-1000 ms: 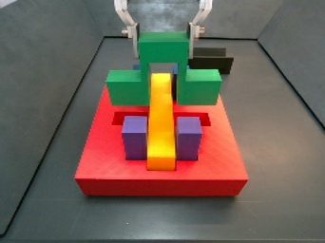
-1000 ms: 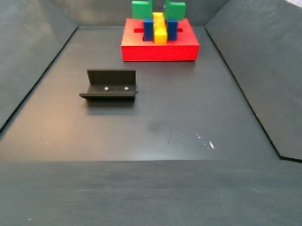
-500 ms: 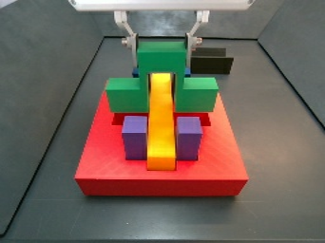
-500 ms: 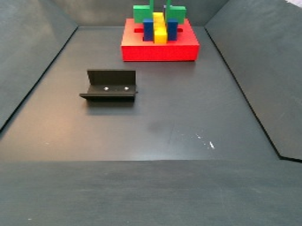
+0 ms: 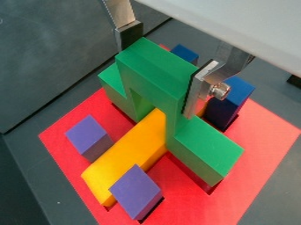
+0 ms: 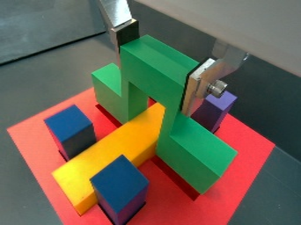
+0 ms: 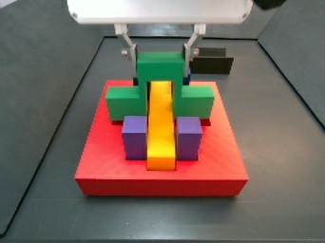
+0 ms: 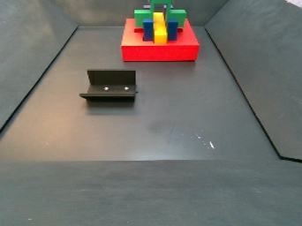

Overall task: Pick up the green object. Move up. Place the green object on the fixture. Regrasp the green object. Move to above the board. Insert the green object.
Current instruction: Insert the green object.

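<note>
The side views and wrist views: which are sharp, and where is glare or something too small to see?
In both wrist views the green object between the gripper fingers is sharp, evenly lit; in a side view the board is small and distant, the floor shows faint pale glare marks; the fixture is clear.

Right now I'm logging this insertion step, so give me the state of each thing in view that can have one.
claw: over the board, shut on the green object's raised middle.
green object: upright, straddling the yellow bar, feet down at the board.
yellow bar: lying flat in the board, under the green object.
board: flat on the floor.
fixture: empty, apart from the board.
</note>
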Tool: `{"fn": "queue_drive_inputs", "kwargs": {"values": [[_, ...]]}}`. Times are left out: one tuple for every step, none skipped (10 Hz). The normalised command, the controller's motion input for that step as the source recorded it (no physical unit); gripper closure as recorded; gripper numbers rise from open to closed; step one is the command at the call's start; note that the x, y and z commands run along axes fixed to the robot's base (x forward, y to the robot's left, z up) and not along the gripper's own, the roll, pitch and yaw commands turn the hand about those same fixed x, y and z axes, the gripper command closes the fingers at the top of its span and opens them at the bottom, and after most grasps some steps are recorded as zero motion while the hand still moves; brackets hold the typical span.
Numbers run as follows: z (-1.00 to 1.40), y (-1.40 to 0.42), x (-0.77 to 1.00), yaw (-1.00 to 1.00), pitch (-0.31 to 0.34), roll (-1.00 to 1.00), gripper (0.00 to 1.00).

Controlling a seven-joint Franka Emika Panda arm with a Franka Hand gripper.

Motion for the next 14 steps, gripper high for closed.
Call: {"fn": "queue_drive_inputs", "kwargs": {"values": [[-0.26, -0.03, 0.00, 0.00, -0.080, 0.00, 1.00], [-0.27, -0.05, 0.00, 0.00, -0.060, 0.02, 1.00], [-0.23, -0.03, 0.00, 0.00, -0.044, 0.02, 1.00], [-0.16, 0.00, 0.00, 0.00, -0.017, 0.02, 1.00], [-0.05, 0.05, 0.00, -0.01, 0.000, 0.00, 1.00], [0.00, 0.07, 0.07, -0.02, 0.000, 0.00, 1.00], [0.00, 0.05, 0.17, -0.08, 0.043, 0.02, 1.00], [0.00, 0.03, 0.19, -0.10, 0.049, 0.02, 1.00], [-0.02, 0.00, 0.16, -0.07, 0.020, 0.01, 1.00], [-0.14, 0.00, 0.12, -0.03, 0.000, 0.00, 1.00], [-0.23, -0.04, 0.06, -0.06, -0.040, 0.00, 1.00], [-0.23, -0.03, 0.00, -0.07, -0.047, 0.00, 1.00], [-0.21, -0.01, 0.00, -0.06, -0.046, 0.00, 1.00], [-0.24, 0.00, 0.00, -0.06, -0.057, 0.00, 1.00]]}}
